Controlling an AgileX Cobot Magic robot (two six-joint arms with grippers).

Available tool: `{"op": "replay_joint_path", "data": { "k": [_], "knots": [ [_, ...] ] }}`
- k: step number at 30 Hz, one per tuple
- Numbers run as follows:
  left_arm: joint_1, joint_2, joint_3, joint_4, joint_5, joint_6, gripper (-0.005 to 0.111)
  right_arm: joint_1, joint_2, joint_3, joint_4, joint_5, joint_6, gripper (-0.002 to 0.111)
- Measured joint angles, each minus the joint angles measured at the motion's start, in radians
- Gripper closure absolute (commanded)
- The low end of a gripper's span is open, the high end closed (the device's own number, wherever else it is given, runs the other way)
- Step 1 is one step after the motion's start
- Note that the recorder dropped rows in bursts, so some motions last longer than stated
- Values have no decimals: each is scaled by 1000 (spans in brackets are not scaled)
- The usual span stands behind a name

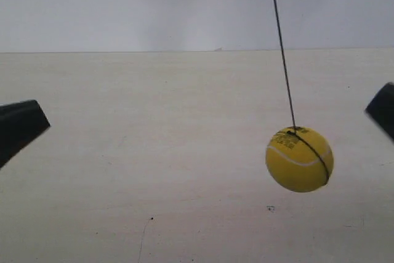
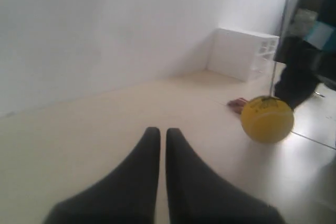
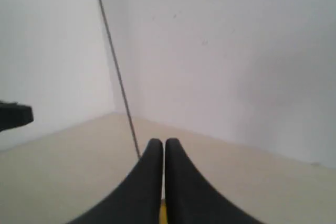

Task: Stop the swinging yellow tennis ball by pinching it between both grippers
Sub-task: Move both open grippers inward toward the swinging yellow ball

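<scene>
The yellow tennis ball [image 1: 300, 159] hangs from a thin dark string [image 1: 282, 47] over the pale table, toward the exterior view's right. My right gripper [image 1: 385, 109] is the black shape at that right edge, close to the ball. In the right wrist view its fingers [image 3: 159, 141] are shut; the string [image 3: 118, 77] passes just beyond them and only a yellow sliver of ball [image 3: 163, 213] shows between them. My left gripper [image 1: 24, 121] stays at the far left edge, well away. The left wrist view shows it [image 2: 159, 129] shut and empty, with the ball [image 2: 266, 119] off to one side.
A white box [image 2: 244, 53] stands against the wall in the corner, with a small reddish object [image 2: 237, 103] on the table near it. The pale table [image 1: 154, 152] carries a few dark specks [image 1: 271, 209]. A plain wall runs behind.
</scene>
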Motion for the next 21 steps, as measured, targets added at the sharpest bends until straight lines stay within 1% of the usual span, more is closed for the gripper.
{"op": "replay_joint_path", "data": {
  "k": [2,6,7,9,11,12,13,14,16,17,21],
  "knots": [
    [0,118,0,39,-96,86,102,0,134,0,-73,-104,-46,108],
    [0,281,0,59,-128,204,102,0,295,0,-105,-215,-127,108],
    [0,350,-2,59,-128,259,102,0,363,0,-110,-235,-177,108],
    [-24,443,-2,22,-128,350,102,0,447,-2,-107,-256,-254,108],
    [-73,527,-2,-32,-128,458,102,0,549,-2,-93,-292,-349,108],
    [-113,569,-2,-73,-128,522,102,0,612,-2,-80,-296,-406,108],
    [-128,585,-2,-94,-128,547,102,0,657,-2,-69,-299,-439,108],
    [-157,612,-2,-152,-128,604,102,0,706,-2,-53,-299,-490,108],
    [-185,634,-2,-229,-128,671,102,9,805,-9,-30,-299,-566,108],
    [-191,636,-2,-258,-128,688,102,34,847,-25,-26,-299,-587,108],
    [-193,636,-2,-283,-130,701,102,117,913,-72,-3,-299,-628,108]
  ]
}}
